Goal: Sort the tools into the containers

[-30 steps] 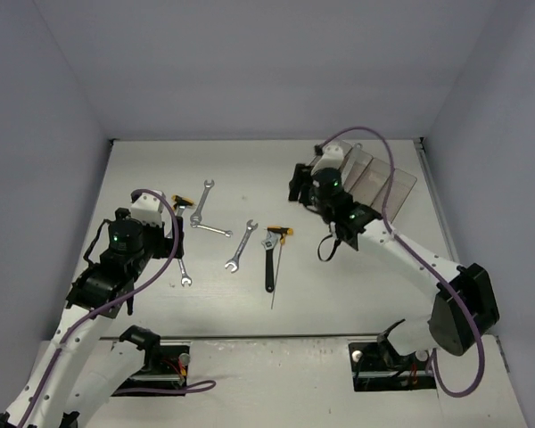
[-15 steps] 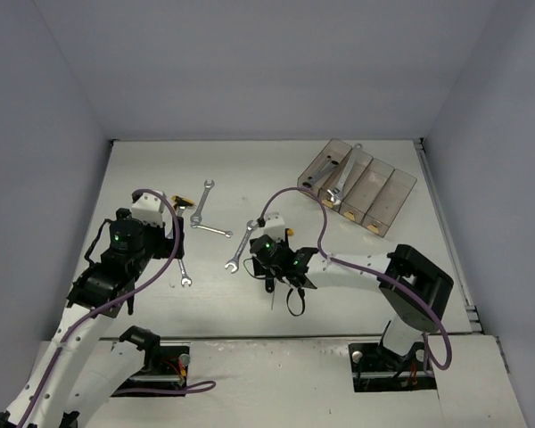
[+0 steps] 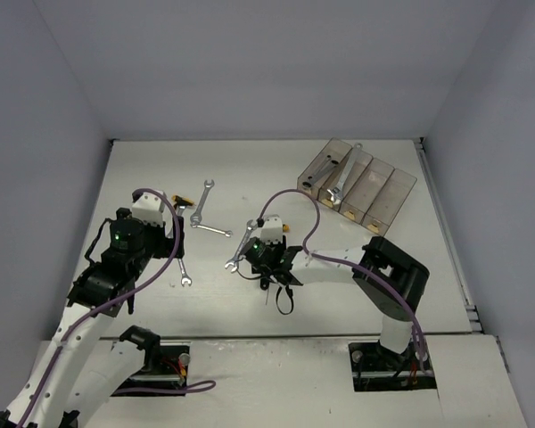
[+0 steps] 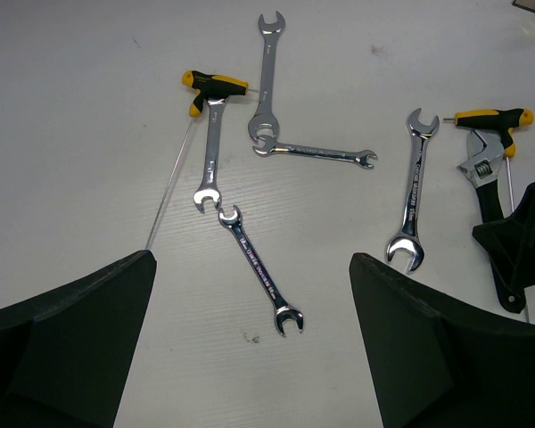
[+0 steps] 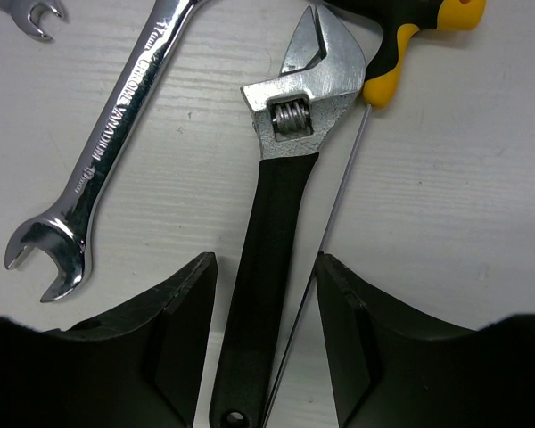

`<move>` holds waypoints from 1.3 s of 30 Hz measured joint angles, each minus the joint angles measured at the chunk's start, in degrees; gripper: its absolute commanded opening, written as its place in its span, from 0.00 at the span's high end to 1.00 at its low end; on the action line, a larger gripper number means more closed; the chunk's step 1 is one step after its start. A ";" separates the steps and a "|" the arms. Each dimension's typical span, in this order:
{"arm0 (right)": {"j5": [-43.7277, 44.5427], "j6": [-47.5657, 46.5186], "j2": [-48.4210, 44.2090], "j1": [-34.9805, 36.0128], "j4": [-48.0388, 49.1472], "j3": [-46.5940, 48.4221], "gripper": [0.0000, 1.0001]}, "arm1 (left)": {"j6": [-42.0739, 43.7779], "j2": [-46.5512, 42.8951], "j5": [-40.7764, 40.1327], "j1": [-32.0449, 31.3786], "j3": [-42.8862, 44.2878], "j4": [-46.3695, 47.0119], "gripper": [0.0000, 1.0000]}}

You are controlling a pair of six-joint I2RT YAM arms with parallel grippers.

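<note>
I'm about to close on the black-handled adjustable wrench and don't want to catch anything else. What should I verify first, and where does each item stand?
1. Right tool open: ok, straddling the handle.
2. Adjustable wrench handle centred in the gap: ok.
3. Gap free of other items: not ok, the yellow-handled driver has its thin shaft beside the handle, inside the gap.
4. Silver wrench outside the gap: ok.
5. Room in the bins: ok, the two rightmost look unoccupied.
6. Left tool out of the way: ok, open, off to the side.
</note>
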 measured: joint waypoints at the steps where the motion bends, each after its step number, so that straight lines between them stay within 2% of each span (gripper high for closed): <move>1: 0.22 0.01 0.38 0.08 -0.01 0.42 0.55 | 0.00 -0.02 0.00 0.00 0.00 0.00 0.12; 14: 4.88 0.30 1.16 1.07 -5.93 5.44 0.53 | 0.00 -0.27 0.00 -0.02 0.00 0.00 0.12; 21: 4.30 2.90 4.01 0.41 -10.44 12.45 0.57 | 0.00 0.05 -0.04 -0.02 0.00 -0.04 0.12; 30: 0.89 7.02 7.82 -3.03 -13.06 13.05 0.59 | 0.00 0.00 -0.23 -0.05 -0.01 -0.10 0.12; 37: -4.05 7.22 7.86 -4.47 -14.82 14.41 0.73 | 0.00 0.01 -0.36 -0.07 0.00 -0.12 0.13; 39: -5.69 6.68 7.94 -4.65 -15.91 15.03 0.82 | 0.00 0.02 -0.39 -0.07 0.00 -0.13 0.12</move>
